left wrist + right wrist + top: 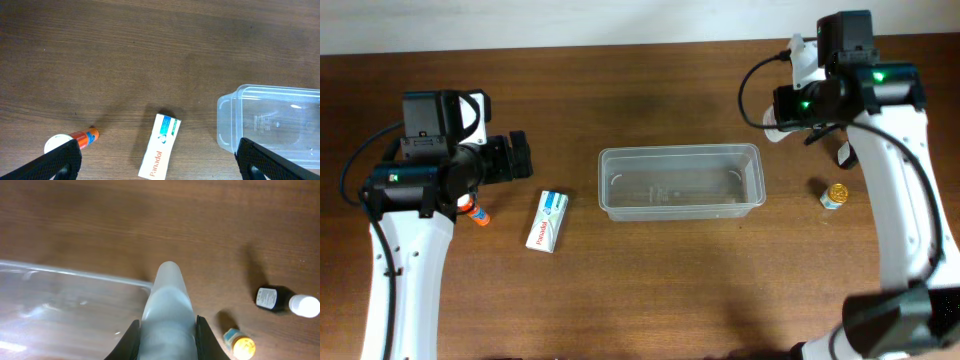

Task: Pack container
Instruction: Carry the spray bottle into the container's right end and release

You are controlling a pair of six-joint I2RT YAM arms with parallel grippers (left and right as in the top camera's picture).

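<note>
The clear plastic container [680, 152] stands empty at the table's middle; its end shows in the left wrist view [226, 107] and its rim in the right wrist view [75, 273]. My right gripper [167, 335] is shut on a whitish translucent bottle [167, 300], held above the table just right of the container. My left gripper [159, 169] is open and empty, above the table left of the container [517, 158]. A white Panadol box [547, 220] lies below it [163, 137].
An orange tube with a white cap [475, 212] lies by the left arm [84, 137]. A small gold-capped bottle [834, 196] [239, 342] and a dark bottle with a white cap [275, 299] lie right of the container.
</note>
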